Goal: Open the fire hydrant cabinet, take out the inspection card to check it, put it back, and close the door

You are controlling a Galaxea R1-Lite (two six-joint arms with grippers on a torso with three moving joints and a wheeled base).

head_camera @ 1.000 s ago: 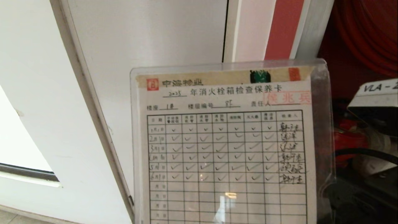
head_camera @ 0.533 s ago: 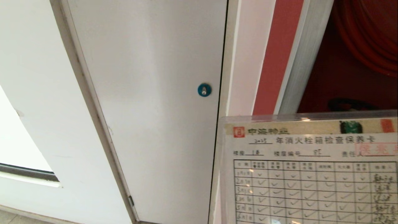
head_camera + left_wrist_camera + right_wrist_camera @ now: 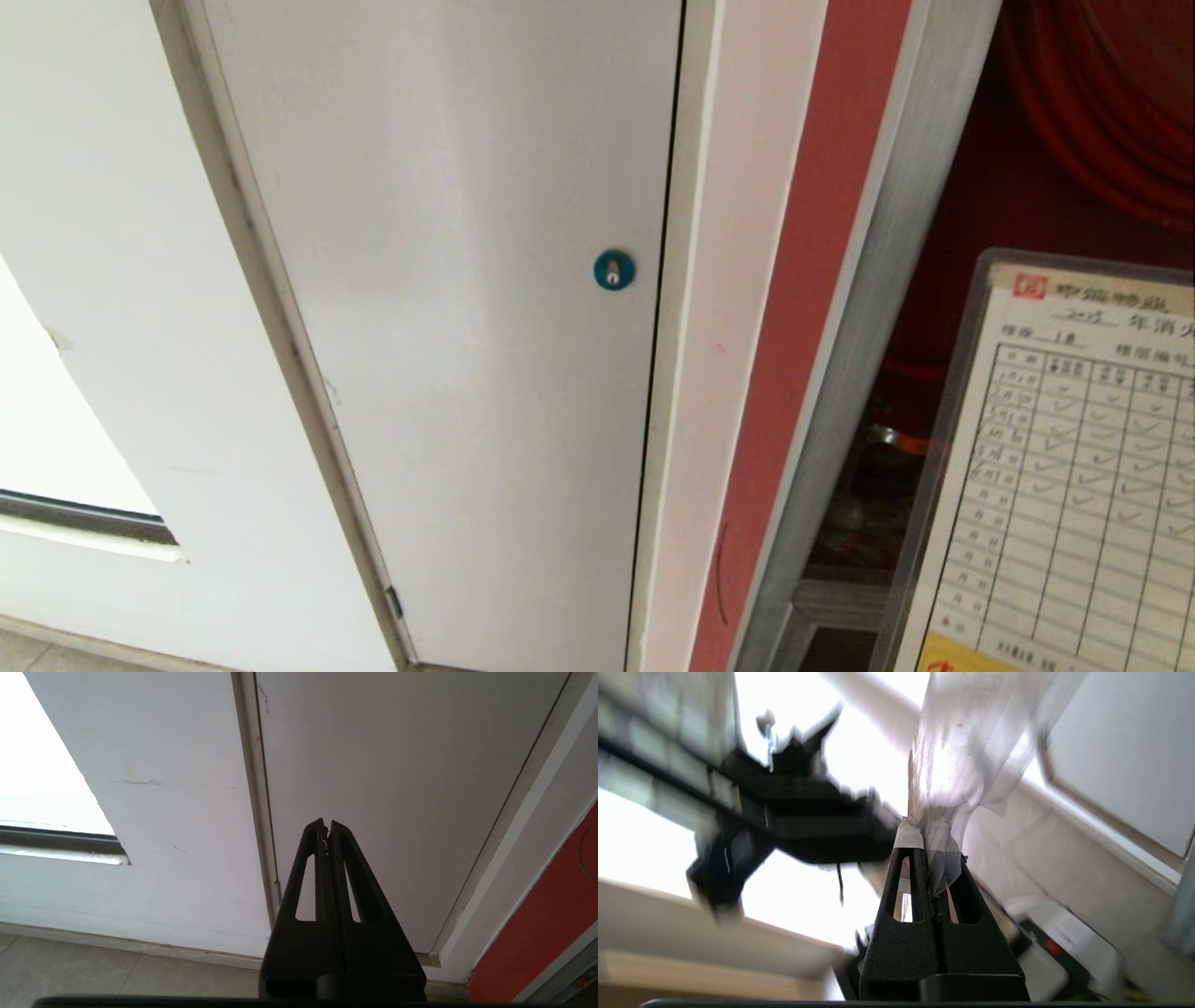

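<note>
Your right gripper [image 3: 930,858] is clamped on the inspection card [image 3: 1064,467], which stands tilted before the open fire hydrant cabinet [image 3: 980,224]; its table shows tick marks, the characters too small to read. Your left gripper [image 3: 327,828] sits pressed together.

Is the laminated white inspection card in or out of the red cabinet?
Out: the right gripper holds the inspection card before the cabinet.

You see the inspection card [image 3: 1064,467] cut off by the head view's right and bottom edges. Its small handwriting is unreadable, and the right wrist view is smeared by blur.
</note>
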